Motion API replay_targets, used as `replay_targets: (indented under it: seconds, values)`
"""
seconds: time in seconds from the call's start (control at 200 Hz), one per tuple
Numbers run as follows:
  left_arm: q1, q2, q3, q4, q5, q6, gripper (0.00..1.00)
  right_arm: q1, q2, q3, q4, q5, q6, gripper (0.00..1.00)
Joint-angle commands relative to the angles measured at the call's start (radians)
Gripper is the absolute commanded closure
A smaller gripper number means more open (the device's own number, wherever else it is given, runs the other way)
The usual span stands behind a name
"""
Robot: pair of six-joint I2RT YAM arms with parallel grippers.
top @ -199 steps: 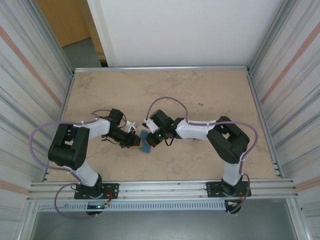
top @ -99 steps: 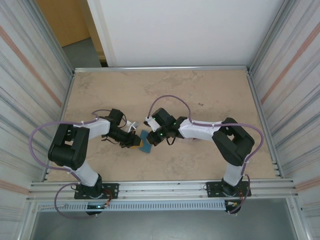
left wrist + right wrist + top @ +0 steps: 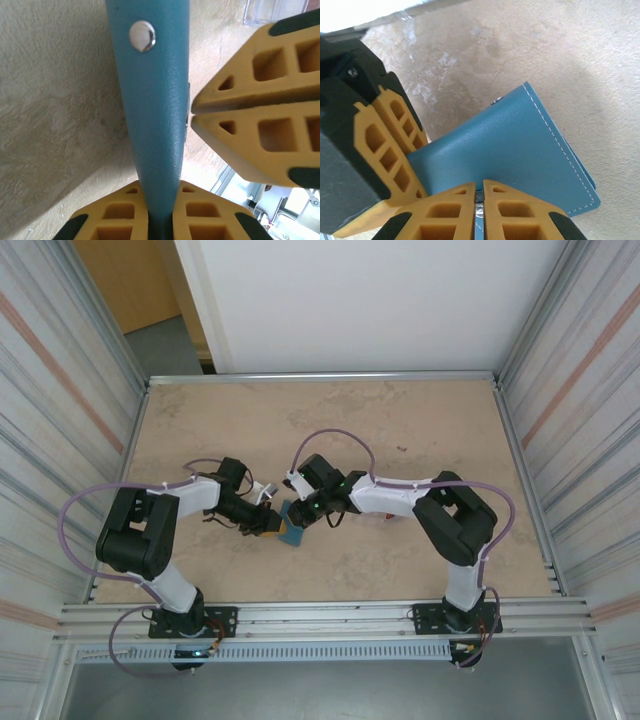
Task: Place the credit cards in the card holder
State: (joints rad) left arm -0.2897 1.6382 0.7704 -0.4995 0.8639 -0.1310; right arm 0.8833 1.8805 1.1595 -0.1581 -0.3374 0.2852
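Clamping card holder edge-on in left gripper, fingers tight on both faces. Keeping tips of right gripper beside same holder, jaws almost together. Held over middle of table, between both wrists. Showing snap stud toward left wrist camera. Beyond holder, lying on table: clear case.

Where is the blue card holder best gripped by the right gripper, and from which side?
Probably its thin free edge, approached edge-on, opposite the left gripper shut on the other end. The card holder is flat and slim, so jaws span its thickness; the right gripper's tips are only beside it.
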Motion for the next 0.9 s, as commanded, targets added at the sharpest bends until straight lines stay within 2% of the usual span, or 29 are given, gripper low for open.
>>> replay_targets:
  seconds: [0.0,0.897]
  values:
    - [-0.002,0.005,0.017,-0.029,0.002,0.020,1.00,0.006,0.028,0.013,-0.006,-0.004,0.016,0.91]
    - [0.000,0.003,0.018,-0.030,0.002,0.024,1.00,0.019,-0.009,-0.051,-0.067,0.025,-0.001,0.95]
